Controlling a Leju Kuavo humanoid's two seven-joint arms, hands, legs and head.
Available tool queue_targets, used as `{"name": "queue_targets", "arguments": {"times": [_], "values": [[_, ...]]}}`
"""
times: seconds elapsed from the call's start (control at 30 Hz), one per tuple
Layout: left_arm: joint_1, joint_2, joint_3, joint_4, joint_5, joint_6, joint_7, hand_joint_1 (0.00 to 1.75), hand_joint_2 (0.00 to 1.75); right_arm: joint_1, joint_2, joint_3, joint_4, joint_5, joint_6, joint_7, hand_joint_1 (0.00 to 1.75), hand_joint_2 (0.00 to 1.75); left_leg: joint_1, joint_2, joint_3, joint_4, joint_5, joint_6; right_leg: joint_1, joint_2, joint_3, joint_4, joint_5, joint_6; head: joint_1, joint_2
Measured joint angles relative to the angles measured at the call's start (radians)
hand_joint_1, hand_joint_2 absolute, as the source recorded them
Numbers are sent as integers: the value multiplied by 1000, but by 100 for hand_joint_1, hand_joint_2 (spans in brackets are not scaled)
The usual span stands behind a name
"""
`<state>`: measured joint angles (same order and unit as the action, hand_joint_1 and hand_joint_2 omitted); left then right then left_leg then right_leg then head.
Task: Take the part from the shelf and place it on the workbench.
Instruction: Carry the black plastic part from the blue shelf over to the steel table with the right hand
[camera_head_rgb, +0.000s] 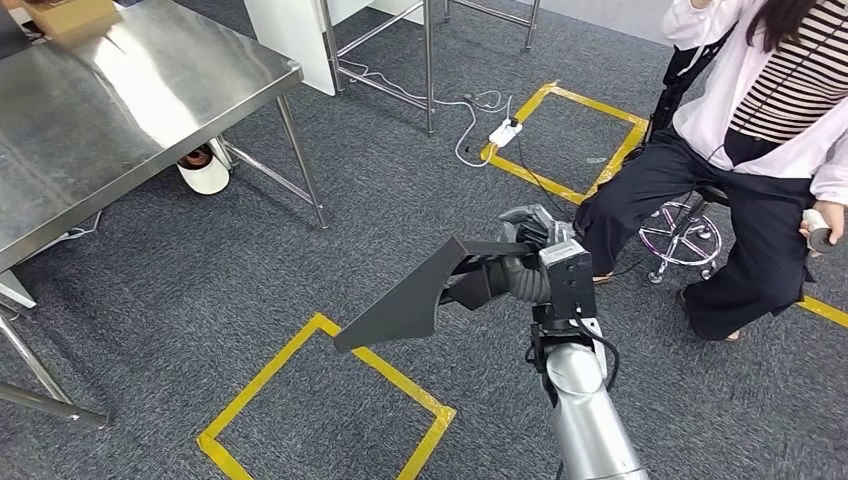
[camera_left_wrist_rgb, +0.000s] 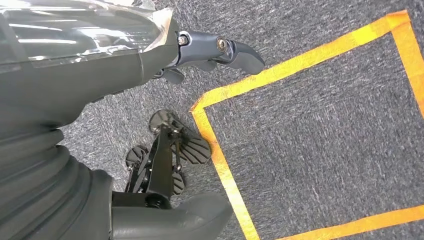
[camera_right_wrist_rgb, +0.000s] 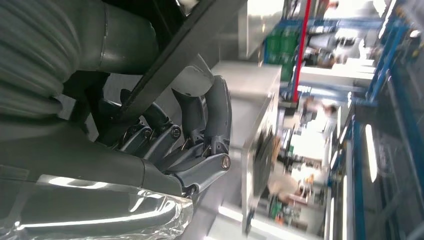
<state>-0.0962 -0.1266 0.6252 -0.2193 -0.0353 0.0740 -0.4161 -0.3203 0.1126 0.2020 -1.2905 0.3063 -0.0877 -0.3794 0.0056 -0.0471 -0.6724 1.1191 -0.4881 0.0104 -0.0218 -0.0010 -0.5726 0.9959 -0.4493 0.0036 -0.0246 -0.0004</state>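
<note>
A flat black part (camera_head_rgb: 415, 298) is gripped by the right hand (camera_head_rgb: 520, 262), whose fingers (camera_right_wrist_rgb: 210, 120) are curled closed around its edge, so that the sheet juts out beyond them above the grey carpet (camera_head_rgb: 200, 300). The left hand (camera_left_wrist_rgb: 200, 55) is seen hanging over a yellow tape square (camera_left_wrist_rgb: 220, 160), its fingers apart with nothing between them. Well beyond the part, a brown cardboard box (camera_head_rgb: 62, 15) is set on the steel workbench (camera_head_rgb: 120, 110); its contents cannot be told.
</note>
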Motion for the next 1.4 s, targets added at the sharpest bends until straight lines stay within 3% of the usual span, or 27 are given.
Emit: {"name": "queue_targets", "arguments": {"times": [0.07,0.13,0.2,0.27,0.33,0.4,0.47,0.5,0.57,0.63,0.67,0.7,0.73,0.8,0.87,0.93,1.0,1.07,1.13,1.17,1.2,1.3,1.33,1.4], "values": [[1,3,0,0,2,3,1,0,175,-1,6,7,4,2,0,0,175,175,3,33,-68,131,-57,-9,3,-19,0,0,-2,-7,-3,0],[6,6,1,1,4,6,0,0,175,-2,10,11,10,3,0,0,175,175,6,40,-100,187,-67,-13,5,-35,1,0,-4,-9,-4,0],[12,9,4,1,10,12,-2,0,175,-6,15,16,18,5,0,0,175,175,9,48,-70,119,-21,-14,5,-49,2,0,-6,-9,-3,0],[15,13,10,1,18,22,-7,0,175,-14,23,24,26,7,0,0,175,175,6,84,1,-18,40,-11,9,-64,5,1,-10,-4,-4,0],[16,15,17,1,27,34,-13,0,175,-26,31,33,34,8,1,0,175,175,0,109,42,-97,63,-2,16,-78,9,1,-15,5,-1,0],[18,16,28,1,36,49,-19,0,175,-40,39,44,47,5,8,-4,175,175,-5,95,42,-104,62,9,19,-94,14,-1,-20,15,3,0],[22,13,40,1,45,62,-26,0,175,-57,48,55,63,0,17,-10,175,175,-3,76,48,-112,68,23,18,-79,10,13,-31,24,4,0],[23,12,45,1,47,65,-29,0,175,-66,51,60,72,-3,20,-14,175,175,-1,67,52,-117,72,30,17,-59,-3,44,-47,25,4,0],[24,10,52,1,46,63,-35,0,175,-79,50,64,92,-15,22,-22,175,175,1,44,55,-119,75,39,13,-17,-61,167,-99,20,7,0],[27,10,57,1,40,54,-39,0,175,-83,45,64,113,-29,23,-31,175,175,0,15,55,-119,75,40,12,-6,-125,286,-137,20,9,0],[29,10,59,1,37,50,-40,0,175,-84,43,64,121,-34,23,-34,175,175,0,1,55,-119,75,40,12,-4,-135,298,-133,25,10,0],[30,10,59,1,35,47,-40,0,175,-85,41,64,127,-36,23,-36,175,175,0,-13,56,-118,75,40,12,0,-123,265,-112,32,10,0],[32,10,59,1,34,45,-41,0,175,-86,39,64,130,-38,23,-37,175,175,0,-27,56,-116,75,39,11,7,-95,199,-81,38,10,0],[32,10,59,1,32,42,-41,0,175,-92,37,64,135,-39,23,-38,175,175,-2,-49,54,-111,72,34,9,35,-33,61,-27,40,10,0],[35,10,60,1,31,40,-41,0,175,-97,37,64,139,-39,23,-39,175,175,-3,-62,49,-108,71,24,10,47,-9,9,-11,30,9,0],[42,12,60,1,31,40,-41,0,175,-99,39,64,141,-39,23,-39,175,175,0,-66,45,-109,71,12,10,34,-5,5,-6,16,9,0],[45,12,60,1,31,40,-41,0,175,-103,42,64,142,-39,23,-40,175,175,1,-27,31,-79,49,0,5,20,1,-1,-2,2,4,0],[43,12,60,1,29,38,-42,0,175,-105,43,64,144,-39,22,-41,175,175,3,24,-20,25,-9,-9,4,3,4,-4,-3,-8,-2,0],[42,13,60,1,22,33,-41,0,175,-104,41,63,146,-35,16,-41,175,175,8,39,-83,147,-58,-17,6,-13,4,-4,-5,-12,-2,0],[42,13,60,1,16,30,-41,0,175,-103,40,63,146,-33,12,-41,175,175,11,41,-97,171,-58,-20,6,-19,4,-4,-6,-12,-3,0],[43,13,60,1,10,27,-41,0,175,-102,39,62,146,-33,9,-40,175,175,14,43,-89,154,-39,-23,6,-24,5,-3,-7,-12,-3,0],[42,16,59,1,-8,16,-40,0,175,-101,38,56,142,-45,3,-38,175,175,18,60,15,-42,49,-20,9,-32,8,-3,-11,-5,-3,0],[41,16,59,1,-13,13,-39,0,175,-101,37,53,139,-49,1,-37,175,175,16,63,41,-87,62,-17,13,-34,8,-1,-13,-1,-2,0],[39,16,59,2,-20,7,-38,0,175,-97,33,45,134,-57,0,-37,175,175,11,63,53,-110,64,-14,24,-35,7,1,-18,3,1,0]]}}
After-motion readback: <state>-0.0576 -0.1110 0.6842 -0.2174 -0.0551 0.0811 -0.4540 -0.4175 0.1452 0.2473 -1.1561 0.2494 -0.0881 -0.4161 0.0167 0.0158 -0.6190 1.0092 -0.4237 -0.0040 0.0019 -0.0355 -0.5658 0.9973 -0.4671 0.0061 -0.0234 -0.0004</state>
